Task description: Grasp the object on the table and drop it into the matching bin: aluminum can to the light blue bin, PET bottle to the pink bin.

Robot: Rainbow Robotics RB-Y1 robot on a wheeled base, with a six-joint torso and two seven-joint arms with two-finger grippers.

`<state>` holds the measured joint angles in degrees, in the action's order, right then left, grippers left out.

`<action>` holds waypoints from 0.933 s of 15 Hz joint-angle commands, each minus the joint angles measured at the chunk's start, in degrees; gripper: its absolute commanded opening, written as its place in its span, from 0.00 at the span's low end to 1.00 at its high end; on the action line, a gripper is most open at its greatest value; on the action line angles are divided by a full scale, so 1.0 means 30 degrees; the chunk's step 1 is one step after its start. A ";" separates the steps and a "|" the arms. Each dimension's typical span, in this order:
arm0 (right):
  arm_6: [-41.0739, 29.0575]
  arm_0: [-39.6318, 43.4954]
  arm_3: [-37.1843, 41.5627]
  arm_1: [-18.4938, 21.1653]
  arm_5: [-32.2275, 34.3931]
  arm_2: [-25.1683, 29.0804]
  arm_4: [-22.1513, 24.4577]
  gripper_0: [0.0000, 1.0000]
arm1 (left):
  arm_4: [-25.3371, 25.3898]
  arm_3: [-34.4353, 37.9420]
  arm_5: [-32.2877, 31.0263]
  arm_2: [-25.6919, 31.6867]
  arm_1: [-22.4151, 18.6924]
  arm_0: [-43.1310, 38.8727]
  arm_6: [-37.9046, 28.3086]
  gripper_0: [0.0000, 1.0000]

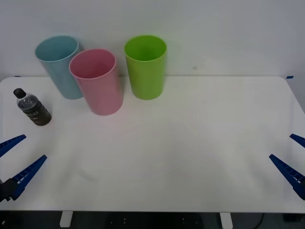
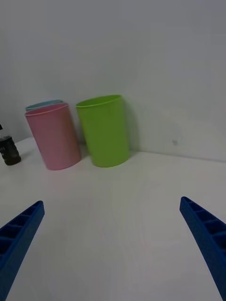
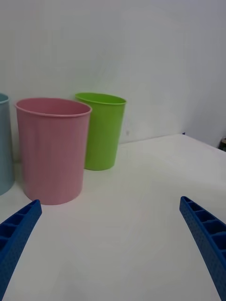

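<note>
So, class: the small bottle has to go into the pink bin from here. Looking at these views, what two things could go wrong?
1. The bottle is small and stands near the table's left edge; the open left gripper could knock it over or off while closing in.
2. The pink bin stands close beside the light blue bin and green bin, so a slightly off release might land in the wrong bin.
The open right gripper waits at the right edge.

Your left gripper [image 1: 14, 161], with its blue ribbed plastic fingers [image 1: 28, 172], sits raised at the near left edge, spread wide and holding nothing. Your right gripper [image 1: 294, 155] mirrors it at the near right edge, its blue ribbed fingers [image 1: 286, 169] likewise parted and empty, both pointing forward over the surface.
</note>
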<state>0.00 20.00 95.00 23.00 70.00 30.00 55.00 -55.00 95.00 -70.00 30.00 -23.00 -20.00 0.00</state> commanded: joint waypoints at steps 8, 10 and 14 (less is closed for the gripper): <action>0.0000 0.0000 0.0000 0.0000 0.0000 0.0000 0.0000 1.00 | 0.0638 -0.0231 0.0424 -0.0098 0.0430 0.0338 0.0000 1.00; 0.0000 0.0000 0.0000 0.0000 0.0000 0.0000 0.0000 1.00 | 0.0609 -0.0231 0.0922 -0.0127 0.0460 0.0163 0.0000 1.00; 0.0000 0.0000 0.0000 0.0000 0.0000 0.0000 0.0000 1.00 | 0.0609 -0.0231 0.3441 -0.0508 0.0460 -0.0306 0.0293 1.00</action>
<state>0.00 20.00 95.00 23.00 70.00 30.00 55.00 -53.14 94.31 -61.40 28.67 -21.62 -20.60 0.57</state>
